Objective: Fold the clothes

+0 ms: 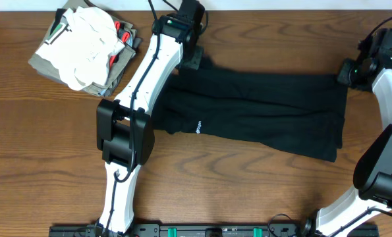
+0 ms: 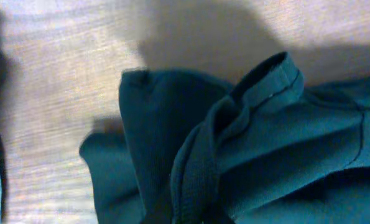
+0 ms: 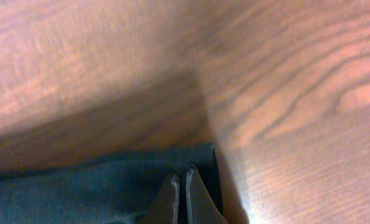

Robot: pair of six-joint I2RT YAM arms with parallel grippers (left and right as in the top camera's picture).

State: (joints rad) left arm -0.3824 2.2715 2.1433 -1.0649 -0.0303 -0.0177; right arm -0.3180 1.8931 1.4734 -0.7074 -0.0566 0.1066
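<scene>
Right gripper (image 3: 180,180) pinched shut on the black clothes' (image 1: 261,112) corner, left gripper (image 1: 195,62) clamped on the opposite end, near the table's (image 1: 248,191) far edge.

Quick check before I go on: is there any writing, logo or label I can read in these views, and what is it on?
Small white print on the black garment: too small to read.
Folded stack of clothes: no readable text.
Both wrist views: no text at all.

clothes (image 1: 261,112) flat on table (image 1: 235,194) centre | garment stack (image 1: 84,49) on table, behind-left of clothes
</scene>
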